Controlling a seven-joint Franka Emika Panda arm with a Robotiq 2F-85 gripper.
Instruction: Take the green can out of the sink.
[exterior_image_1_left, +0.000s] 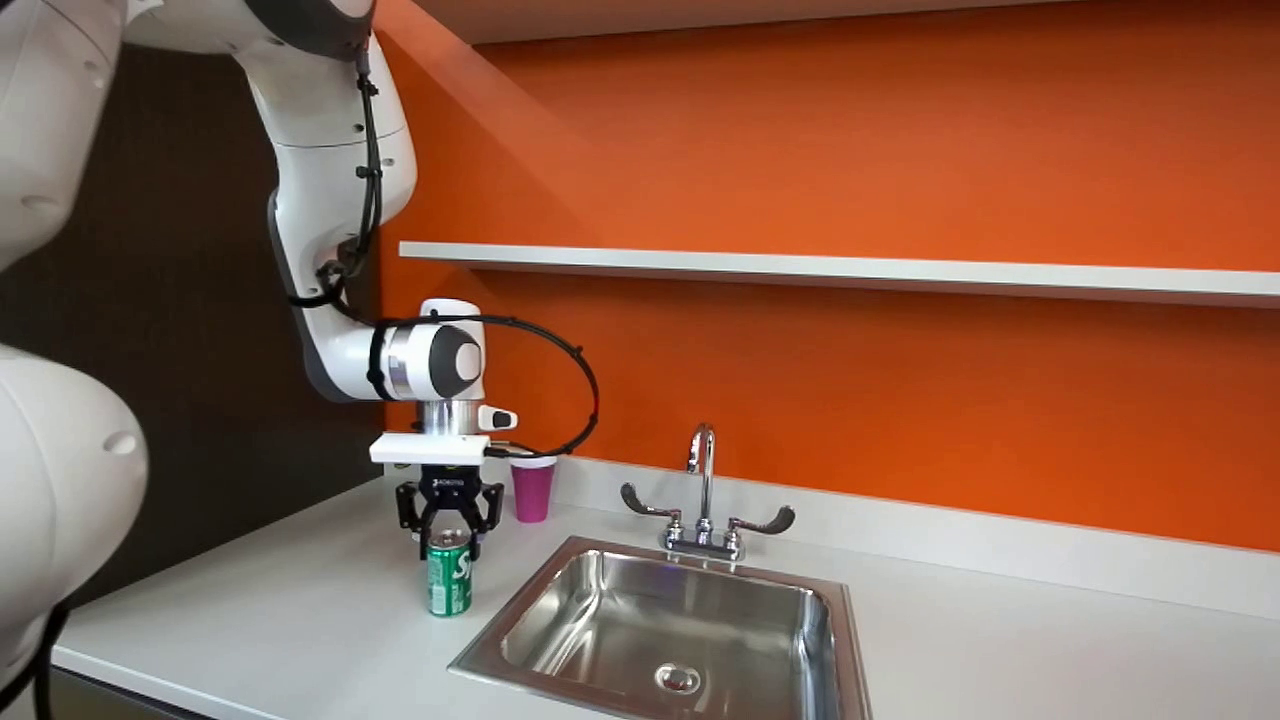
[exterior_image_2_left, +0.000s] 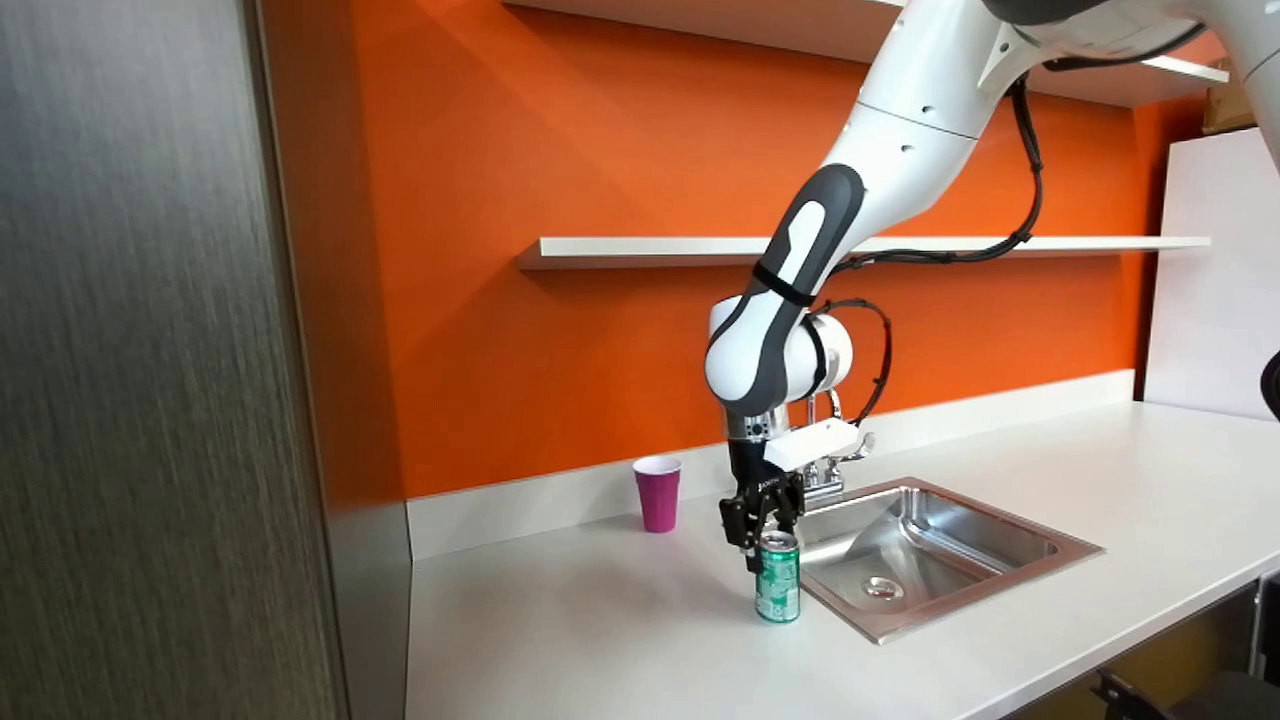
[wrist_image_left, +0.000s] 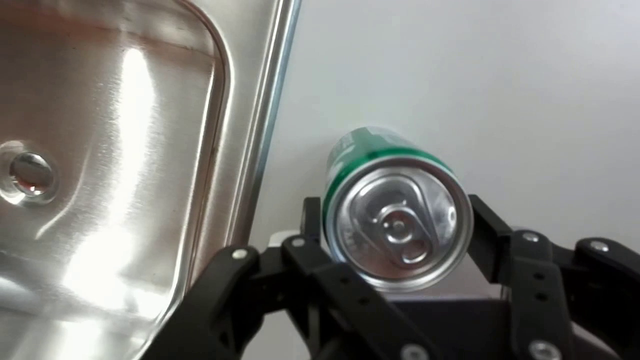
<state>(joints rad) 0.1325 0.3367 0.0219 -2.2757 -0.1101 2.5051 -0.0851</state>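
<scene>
Wrist view: the claw (wrist_image_left: 397, 225) juts in from six o'clock and is letting go of the green can (wrist_image_left: 395, 200), its black fingers (wrist_image_left: 312, 220) spread to either side of the can's top at nine and three o'clock. The can stands upright on the white surface (wrist_image_left: 525, 110), just outside the sink (wrist_image_left: 245, 125), which lies toward nine o'clock with its round drain (wrist_image_left: 32, 175) farther out the same way. In an exterior view, the pink cup (exterior_image_1_left: 533, 492) stands near the can toward half past one, and the chrome faucet (exterior_image_1_left: 707, 500) rises at the sink's twelve o'clock. Above the claw there, the white arm (exterior_image_1_left: 340, 180) slants up toward eleven o'clock. In both exterior views, a white shelf (exterior_image_1_left: 800, 266) runs along the orange wall (exterior_image_1_left: 900, 150).
</scene>
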